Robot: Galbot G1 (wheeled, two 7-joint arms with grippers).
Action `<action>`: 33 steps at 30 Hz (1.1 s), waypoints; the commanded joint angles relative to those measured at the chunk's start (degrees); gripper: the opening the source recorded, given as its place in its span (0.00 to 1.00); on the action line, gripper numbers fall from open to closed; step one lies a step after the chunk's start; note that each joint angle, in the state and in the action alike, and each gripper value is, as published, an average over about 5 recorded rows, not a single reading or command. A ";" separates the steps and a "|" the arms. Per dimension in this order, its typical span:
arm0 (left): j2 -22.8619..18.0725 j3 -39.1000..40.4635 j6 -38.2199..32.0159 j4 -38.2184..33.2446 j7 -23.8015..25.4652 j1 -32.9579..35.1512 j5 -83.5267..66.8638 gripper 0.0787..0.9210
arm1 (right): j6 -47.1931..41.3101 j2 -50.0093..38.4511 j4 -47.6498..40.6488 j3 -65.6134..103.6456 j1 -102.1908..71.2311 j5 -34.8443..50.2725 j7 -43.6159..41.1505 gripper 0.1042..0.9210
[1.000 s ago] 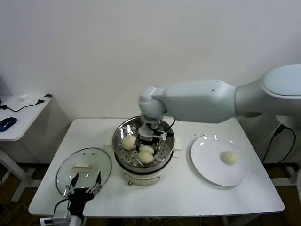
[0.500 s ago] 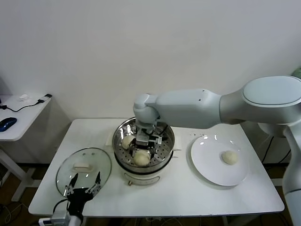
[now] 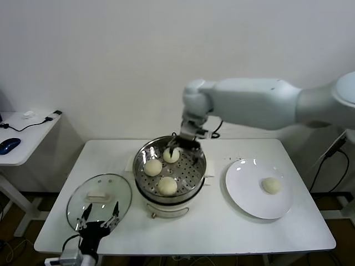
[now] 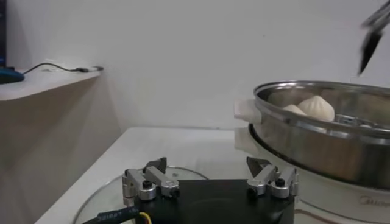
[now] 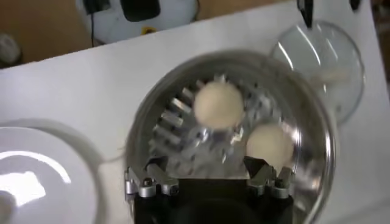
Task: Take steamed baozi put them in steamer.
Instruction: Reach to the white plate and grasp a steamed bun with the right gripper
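The steamer (image 3: 145,188) stands mid-table with three baozi on its perforated tray: one at the left (image 3: 152,167), one at the back (image 3: 171,155), one at the front (image 3: 167,185). A fourth baozi (image 3: 271,185) lies on the white plate (image 3: 244,194). My right gripper (image 3: 184,145) hangs open and empty just above the steamer's back rim. Its wrist view shows the open gripper (image 5: 207,173) over the steamer (image 5: 143,125) and two baozi (image 5: 218,105) (image 5: 269,145). My left gripper (image 3: 99,218) is parked open at the front left. Its wrist view shows the left gripper (image 4: 210,173), steamer (image 4: 317,143) and baozi (image 4: 317,108).
A round glass lid (image 3: 116,191) with a white handle lies left of the steamer, under my left gripper. It also shows in the right wrist view (image 5: 323,61) and the left wrist view (image 4: 100,207). A side desk (image 3: 22,138) stands at the far left.
My right gripper has risen out of the steamer and moved back and to the right, empty. A third baozi now shows at the back of the tray. The left arm has not moved.
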 commanded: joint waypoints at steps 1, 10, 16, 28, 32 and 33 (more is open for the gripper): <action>0.03 -0.04 -0.02 0.05 0.06 -0.18 0.02 0.88 | -20.06 -22.91 0.98 -12.56 8.70 9.81 -1.53 0.88; -0.11 -0.35 0.11 0.80 0.23 -0.34 0.26 0.88 | -25.54 -33.64 -3.71 -3.41 -11.32 -3.20 1.03 0.88; -0.66 -0.67 0.18 1.10 0.28 0.08 0.72 0.88 | -25.78 -33.41 -10.14 8.87 -25.82 -8.95 1.93 0.88; -1.32 -0.54 0.20 2.40 0.28 0.07 1.87 0.88 | -26.20 -27.67 -18.86 22.57 -39.60 -14.04 3.15 0.88; -1.24 -0.52 0.19 2.57 0.28 0.22 1.94 0.88 | -26.07 -25.34 -21.16 24.03 -40.72 -14.85 3.79 0.88; -1.20 -0.52 0.19 2.60 0.28 0.24 1.96 0.88 | -26.07 -24.75 -21.61 24.22 -40.81 -14.98 3.87 0.88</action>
